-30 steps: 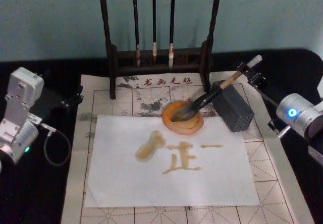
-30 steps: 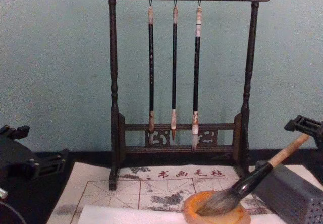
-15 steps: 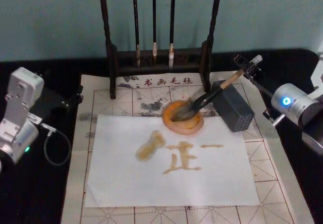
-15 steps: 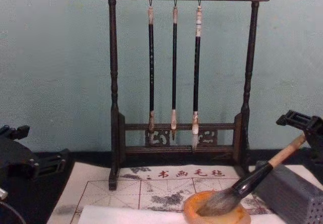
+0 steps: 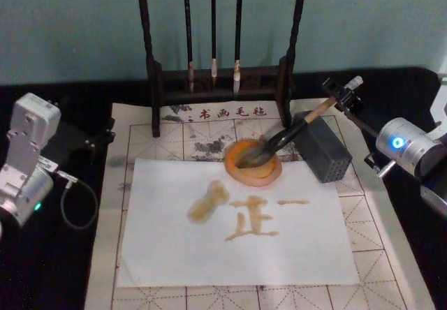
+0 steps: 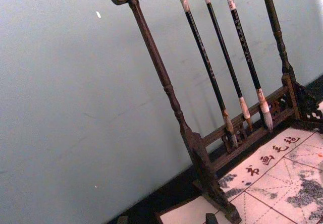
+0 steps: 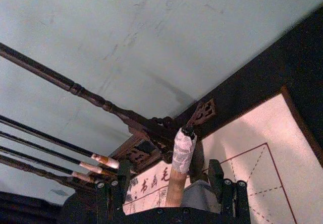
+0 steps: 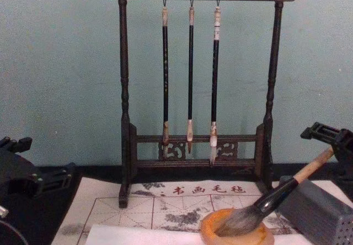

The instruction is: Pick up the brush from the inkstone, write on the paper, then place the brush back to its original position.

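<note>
Head view. The paper [image 5: 174,254] is a flat white sheet on a cream grid-printed mat [image 5: 391,254], and it bears wet orange-brown strokes. The inkstone [image 5: 255,177] is a round, shallow dish with an orange-brown rim, touching the paper's far edge. The brush [image 5: 279,139] rests with its grey bristle tuft inside the dish. Its black ferrule and tan wooden handle lean up across a grey ribbed rectangular block [image 5: 323,153] just beside the dish. The right tool [image 5: 346,93] sits at the whitish end of the handle. The left tool [image 5: 98,139] is parked at the left over the black table [image 5: 63,268], well apart from the paper. It is open.

Chest view. The tuft lies in the inkstone [image 8: 212,231], whose lower part is cut off by the frame. The handle rises to the right tool [image 8: 328,137] at the right edge, where it is partly out of frame. A dark turned-wood rack [image 8: 124,90] carries three thin brushes [image 8: 190,74] that hang from its top bar.

Left wrist view. The rack [image 6: 171,98] and the thin brushes [image 6: 227,57] appear tilted. A corner of the mat [image 6: 282,178] shows red characters and grey stains.

Right wrist view. The handle's taped whitish end stands between the black fingers [image 7: 226,193] of the right tool [image 7: 171,186]. A gap shows on each side, so this tool is spread apart and not clamping the brush. The lower handle is hidden behind the tool body.
</note>
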